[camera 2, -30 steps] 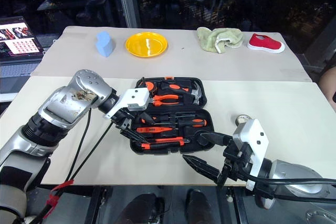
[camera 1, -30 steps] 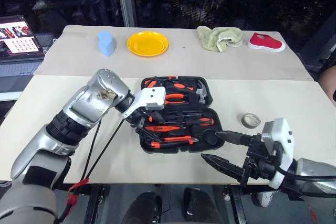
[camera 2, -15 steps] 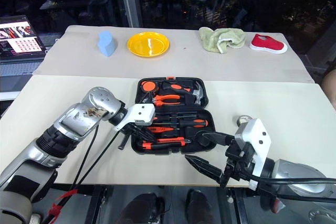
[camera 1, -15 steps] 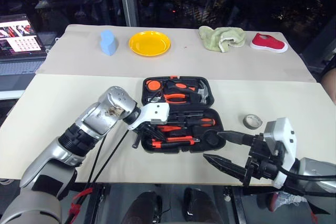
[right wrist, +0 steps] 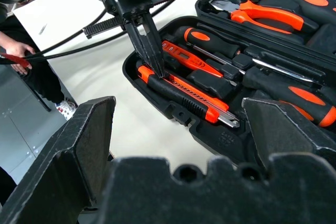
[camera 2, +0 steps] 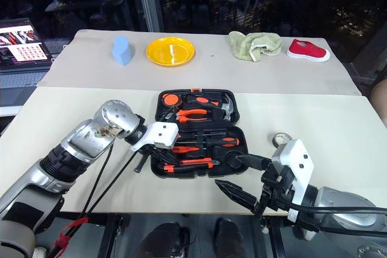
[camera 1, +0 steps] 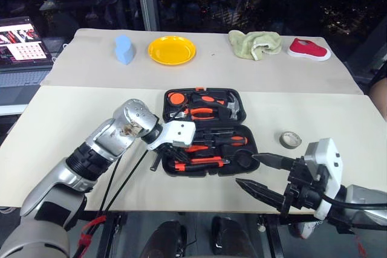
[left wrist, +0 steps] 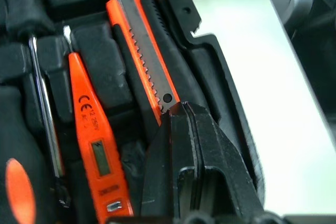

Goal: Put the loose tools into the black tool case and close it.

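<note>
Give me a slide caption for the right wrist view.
Left tool, shut, presses its tips on the utility knife in the open tool case.

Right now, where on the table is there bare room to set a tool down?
Bare beige tabletop lies left of the open black plastic tool case, and more between the case and the small grey tape roll. The case's front is crowded by the shut left gripper and open right gripper.

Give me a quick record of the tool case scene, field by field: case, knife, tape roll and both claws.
case: black tool case open on the table
knife: utility knife lying in its slot along the case's near edge
tape roll: grey tape roll on the table, to the right of the case
left claw: left claw shut, tips down on the knife's end
right claw: right claw open, hovering near the case's right corner
</note>
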Available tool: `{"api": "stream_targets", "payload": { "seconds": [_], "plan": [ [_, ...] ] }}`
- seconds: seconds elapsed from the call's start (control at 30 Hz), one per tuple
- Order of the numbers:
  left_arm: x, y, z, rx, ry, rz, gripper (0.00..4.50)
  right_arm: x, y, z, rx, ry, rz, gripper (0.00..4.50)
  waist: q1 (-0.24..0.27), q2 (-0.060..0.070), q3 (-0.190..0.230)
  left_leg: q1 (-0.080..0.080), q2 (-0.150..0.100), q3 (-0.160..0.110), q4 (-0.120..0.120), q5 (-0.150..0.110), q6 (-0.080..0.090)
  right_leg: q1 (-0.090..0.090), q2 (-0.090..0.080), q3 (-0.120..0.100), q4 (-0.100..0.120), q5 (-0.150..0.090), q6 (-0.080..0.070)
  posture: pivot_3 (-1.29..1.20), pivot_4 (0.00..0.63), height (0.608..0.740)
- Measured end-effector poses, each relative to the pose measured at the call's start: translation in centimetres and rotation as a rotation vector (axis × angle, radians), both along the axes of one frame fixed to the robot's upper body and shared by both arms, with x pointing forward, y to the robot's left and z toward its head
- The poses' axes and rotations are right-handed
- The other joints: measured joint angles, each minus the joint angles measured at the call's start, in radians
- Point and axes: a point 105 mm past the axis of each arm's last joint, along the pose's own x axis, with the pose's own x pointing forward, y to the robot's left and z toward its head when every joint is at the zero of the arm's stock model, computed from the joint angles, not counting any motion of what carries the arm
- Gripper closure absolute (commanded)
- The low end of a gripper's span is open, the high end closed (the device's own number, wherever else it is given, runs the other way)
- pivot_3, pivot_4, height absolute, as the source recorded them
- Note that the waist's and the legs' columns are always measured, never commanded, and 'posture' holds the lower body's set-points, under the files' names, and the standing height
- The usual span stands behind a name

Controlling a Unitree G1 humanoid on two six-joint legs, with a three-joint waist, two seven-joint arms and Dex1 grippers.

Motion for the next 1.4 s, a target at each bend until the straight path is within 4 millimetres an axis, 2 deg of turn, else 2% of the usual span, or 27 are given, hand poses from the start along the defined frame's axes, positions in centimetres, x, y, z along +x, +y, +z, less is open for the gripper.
{"api": "stream_targets", "payload": {
  "seconds": [0.1, 0.17, 0.2, 0.3, 0.43, 0.53, 0.57, 0.63, 0.67, 0.7, 0.87, 0.93, 1.03, 1.1, 1.23, 1.3, 1.4],
  "plan": [
    [0.1, -0.8, -0.9, -0.006, -0.041, -0.046, 4.47, 0.1, 0.0, 0.0, -0.001, -0.003, -0.004, 0.0, 0.003, 0.002, -0.002, 0.008, 0.001, -0.001, 0.0, -0.005, 0.008, 0.01, -0.001, -0.001, -0.002, 0.0, 0.0, 0.0, 0.15, 0.74],
    [0.1, -0.8, -1.1, -0.005, -0.048, -0.05, 4.47, 0.1, 0.0, 0.1, 0.0, -0.004, -0.006, 0.0, 0.005, 0.002, -0.002, 0.014, 0.001, -0.001, -0.001, -0.006, 0.009, 0.017, -0.001, -0.001, -0.003, -0.003, 0.004, 0.0, 0.15, 0.74],
    [0.2, -0.8, -1.2, -0.006, -0.044, -0.045, 4.47, 0.1, 0.0, 0.1, 0.0, -0.003, -0.007, 0.0, 0.004, 0.002, -0.002, 0.017, 0.002, -0.001, -0.001, -0.008, 0.006, 0.02, -0.001, -0.001, -0.004, -0.007, 0.011, 0.0, 0.15, 0.74],
    [0.3, -0.7, -1.2, -0.003, -0.041, -0.04, 4.47, 0.1, -0.1, 0.0, -0.001, -0.001, -0.014, 0.0, 0.001, 0.003, -0.002, 0.021, 0.002, -0.001, 0.0, -0.008, 0.007, 0.026, -0.001, -0.001, -0.004, -0.009, 0.013, 0.0, 0.15, 0.74],
    [0.4, -0.5, -0.8, -0.03, 0.004, -0.014, 4.47, 0.0, -0.2, -0.3, -0.003, 0.016, -0.02, 0.0, 0.0, 0.003, -0.002, 0.02, 0.002, -0.001, 0.0, -0.008, 0.01, 0.024, -0.001, -0.001, -0.004, -0.009, 0.013, 0.0, 0.15, 0.74],
    [0.5, -0.1, -0.2, -0.104, 0.102, 0.052, 4.47, 0.0, -0.4, -0.5, -0.019, 0.015, -0.034, 0.0, -0.001, 0.003, -0.002, 0.013, 0.001, 0.0, 0.0, -0.007, 0.011, 0.014, 0.0, 0.0, -0.001, -0.008, 0.012, 0.0, 0.15, 0.74],
    [0.7, -0.2, 0.4, -0.156, 0.133, 0.075, 4.47, 0.2, -0.5, -0.6, -0.028, 0.009, -0.045, 0.0, 0.0, 0.003, -0.002, 0.01, 0.001, 0.0, 0.0, -0.005, 0.009, 0.011, 0.0, 0.0, -0.001, -0.004, 0.006, 0.0, 0.15, 0.74],
    [1.1, -0.1, 1.9, -0.252, 0.158, 0.103, 4.47, 0.6, -1.1, -0.8, -0.037, 0.0, -0.084, 0.0, 0.001, 0.003, -0.002, 0.008, 0.001, -0.001, 0.0, -0.001, 0.002, 0.009, 0.0, -0.001, -0.001, -0.003, 0.004, 0.0, 0.15, 0.74],
    [1.4, 0.2, 2.7, -0.304, 0.183, 0.13, 3.97, 0.9, -1.7, -0.9, -0.03, -0.007, -0.128, 0.0, 0.001, 0.003, -0.002, 0.007, 0.001, -0.001, 0.0, -0.001, 0.002, 0.009, 0.0, -0.001, -0.001, -0.003, 0.004, 0.0, 0.15, 0.74],
    [1.8, 0.6, 3.4, -0.343, 0.202, 0.163, 3.78, 1.2, -2.4, -1.1, -0.03, -0.011, -0.171, 0.0, 0.003, 0.003, -0.002, 0.006, 0.001, -0.001, 0.0, -0.001, 0.002, 0.008, 0.0, -0.001, -0.001, -0.003, 0.004, 0.0, 0.15, 0.74],
    [2.6, 2.3, 6.2, -0.46, 0.299, 0.246, 1.88, 1.1, -5.6, -2.8, -0.034, 0.014, -0.361, 0.0, 0.004, 0.003, -0.002, 0.003, -0.001, -0.001, 0.0, -0.002, 0.002, 0.006, 0.0, -0.001, -0.001, -0.003, 0.004, 0.0, 0.15, 0.74],
    [2.4, 2.3, 6.9, -0.496, 0.324, 0.216, 1.18, 0.3, -7.1, -3.1, -0.012, 0.013, -0.447, 0.0, 0.006, 0.003, -0.002, 0.002, -0.001, -0.001, 0.0, -0.002, 0.002, 0.005, 0.0, -0.001, -0.001, -0.003, 0.004, 0.0, 0.15, 0.74],
    [2.1, 3.1, 8.1, -0.543, 0.338, 0.188, 0.05, -2.1, -10.7, -3.5, -0.025, 0.038, -0.614, 0.0, 0.008, 0.003, -0.002, 0.002, -0.001, -0.002, -0.001, -0.003, 0.001, 0.002, 0.001, 0.0, 0.0, -0.003, 0.004, 0.0, 0.15, 0.74],
    [2.1, 3.1, 8.6, -0.561, 0.336, 0.177, 0.02, -3.3, -12.0, -3.3, -0.033, 0.03, -0.663, 0.0, 0.004, 0.003, -0.002, 0.003, -0.001, -0.001, -0.001, -0.003, 0.0, 0.004, 0.001, 0.0, 0.0, -0.003, 0.004, 0.0, 0.15, 0.74],
    [2.2, 2.9, 9.4, -0.581, 0.324, 0.159, 0.02, -7.6, -16.5, -2.8, -0.098, 0.065, -0.816, 0.0, 0.002, 0.005, -0.001, 0.006, 0.0, -0.001, -0.001, -0.01, 0.003, 0.008, 0.001, 0.001, -0.002, -0.008, 0.012, 0.0, 0.15, 0.74],
    [2.3, 3.0, 9.6, -0.586, 0.321, 0.162, 0.02, -8.7, -17.4, -2.4, -0.113, 0.077, -0.833, 0.0, -0.005, 0.005, -0.001, 0.01, 0.001, -0.001, -0.001, -0.012, 0.001, 0.012, 0.001, 0.001, -0.002, -0.009, 0.012, 0.0, 0.15, 0.74],
    [2.1, 2.9, 9.7, -0.585, 0.314, 0.155, 0.02, -8.5, -18.1, -1.8, -0.135, 0.074, -0.801, 0.0, -0.023, 0.005, -0.001, 0.013, 0.001, 0.0, -0.001, -0.012, 0.001, 0.015, 0.0, 0.002, -0.003, -0.009, 0.013, 0.0, 0.15, 0.74]
  ]
}}
